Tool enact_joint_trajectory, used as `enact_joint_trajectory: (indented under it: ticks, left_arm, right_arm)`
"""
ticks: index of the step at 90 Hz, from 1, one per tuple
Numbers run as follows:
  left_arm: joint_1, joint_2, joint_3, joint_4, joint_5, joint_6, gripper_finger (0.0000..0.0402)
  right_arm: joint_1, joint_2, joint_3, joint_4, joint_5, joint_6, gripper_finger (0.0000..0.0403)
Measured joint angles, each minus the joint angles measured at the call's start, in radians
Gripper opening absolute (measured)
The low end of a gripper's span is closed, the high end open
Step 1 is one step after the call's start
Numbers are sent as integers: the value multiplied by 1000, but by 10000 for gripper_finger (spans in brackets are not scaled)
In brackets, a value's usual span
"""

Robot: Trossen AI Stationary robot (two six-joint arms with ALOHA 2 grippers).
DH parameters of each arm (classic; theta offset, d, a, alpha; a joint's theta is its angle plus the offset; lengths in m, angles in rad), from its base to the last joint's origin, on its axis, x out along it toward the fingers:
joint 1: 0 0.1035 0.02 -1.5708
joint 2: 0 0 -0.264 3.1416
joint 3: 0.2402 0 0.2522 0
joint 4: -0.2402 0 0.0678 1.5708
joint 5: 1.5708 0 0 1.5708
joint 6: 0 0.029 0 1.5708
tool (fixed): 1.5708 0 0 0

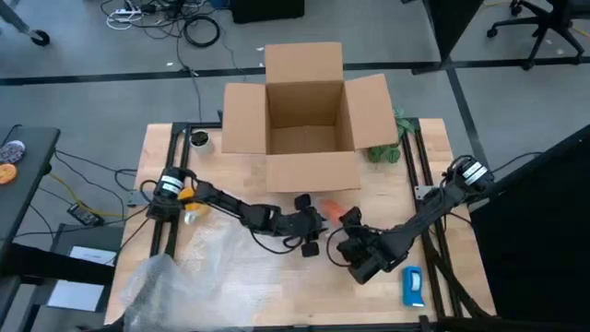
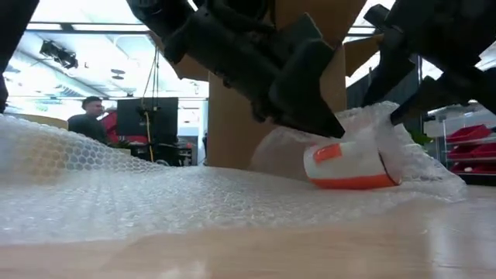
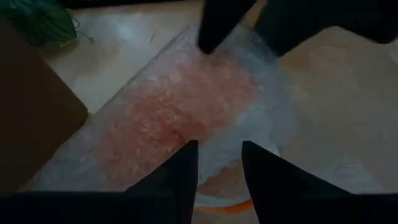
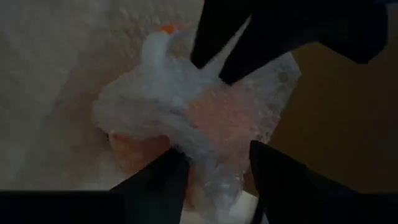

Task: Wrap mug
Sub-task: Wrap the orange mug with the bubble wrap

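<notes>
High view: bubble wrap [image 1: 198, 254] trails across the bench [image 1: 277, 295] from the front left corner, left end effector [image 1: 312, 224] and right end effector [image 1: 350, 247] meet at bench centre just in front of the box [image 1: 309, 115], and only an orange patch of the mug [image 1: 330, 210] shows between them. Low view adds detail: mug [image 2: 346, 167] lies on its side on the wrap, partly covered. Wrist views: left fingers [image 3: 180, 177] apart, straddling the wrapped mug [image 3: 180, 118]; right fingers [image 4: 155, 186] apart around a bunched fold of wrap [image 4: 168, 106].
</notes>
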Motion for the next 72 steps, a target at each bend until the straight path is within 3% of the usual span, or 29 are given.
enact_joint_trajectory:
  ticks: [28,49,59,72]
  left_arm:
    - [-10,0,0,-78,0,-23,108]
    - [-12,0,0,-92,0,-36,108]
    - [-13,0,0,-92,0,-53,108]
    - [-13,0,0,-95,1,-57,108]
  right_arm:
    - [16,-7,0,6,-1,60,150]
    - [37,-93,0,27,3,107,151]
    - [47,-151,0,-33,2,222,151]
    - [50,-253,-64,-115,-20,514,151]
